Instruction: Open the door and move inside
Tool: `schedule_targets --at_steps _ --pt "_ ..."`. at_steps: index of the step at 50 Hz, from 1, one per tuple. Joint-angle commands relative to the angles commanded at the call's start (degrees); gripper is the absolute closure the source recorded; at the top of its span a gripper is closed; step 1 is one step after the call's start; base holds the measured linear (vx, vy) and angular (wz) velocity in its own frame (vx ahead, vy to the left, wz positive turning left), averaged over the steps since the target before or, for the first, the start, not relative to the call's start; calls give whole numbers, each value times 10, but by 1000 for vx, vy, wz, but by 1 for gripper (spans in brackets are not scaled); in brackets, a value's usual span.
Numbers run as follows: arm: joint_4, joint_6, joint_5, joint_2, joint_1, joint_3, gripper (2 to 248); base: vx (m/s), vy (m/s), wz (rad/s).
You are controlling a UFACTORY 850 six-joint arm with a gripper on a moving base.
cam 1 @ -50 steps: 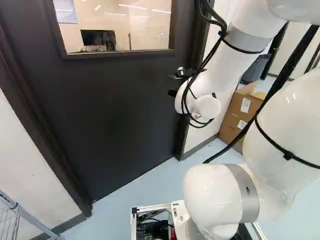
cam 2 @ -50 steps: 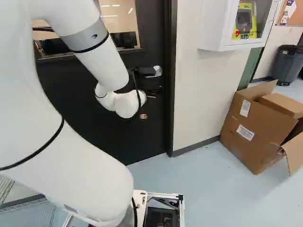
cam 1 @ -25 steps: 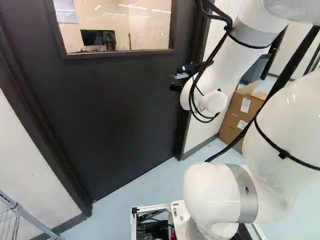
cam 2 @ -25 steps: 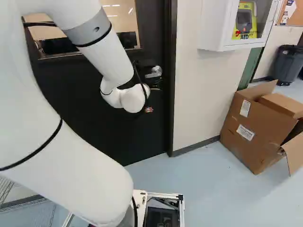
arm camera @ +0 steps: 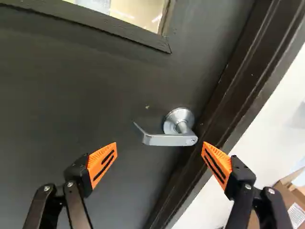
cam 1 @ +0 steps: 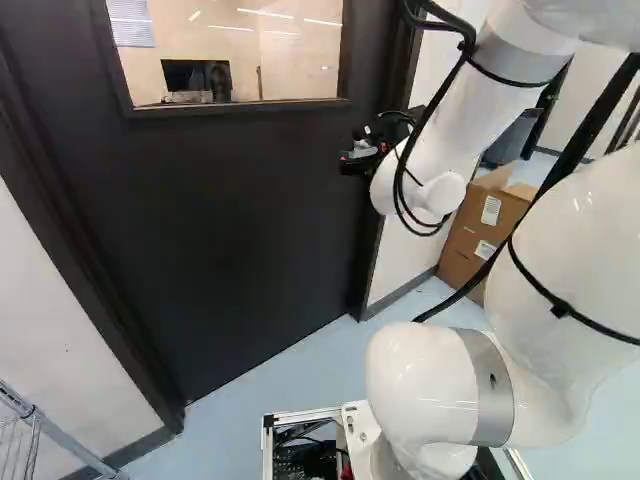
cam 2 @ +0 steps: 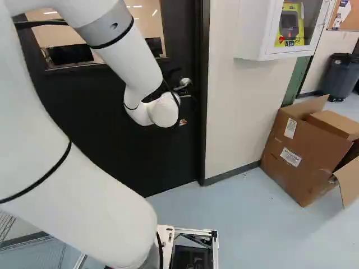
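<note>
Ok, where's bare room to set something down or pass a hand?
Floor: the patch between door, wall and cardboard box. On the door: the stretch below the window, away from the lever handle. Crowded: around that handle, with the door frame close beside it and the open pincer facing it.

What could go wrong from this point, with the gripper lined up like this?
The open gripper has the lever handle lying lengthwise across its gap, so closing might catch only the ends and slip. One orange pad looks nearly in line with the door frame and could knock it on the way in. The door appears shut; pushing before the lever is turned might just load the arm.
</note>
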Motion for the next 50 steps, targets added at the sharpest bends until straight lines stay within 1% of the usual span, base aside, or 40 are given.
schedule_targets --at_steps 11,17,35,50 --pt "-51 0 6 -11 -1 -26 3 0 0 0" --pt "-70 0 8 -19 0 -41 3 0 0 0" --pt "-77 0 9 -53 6 -82 3 0 0 0" --pt "-77 0 9 -82 9 -95 3 0 0 0"
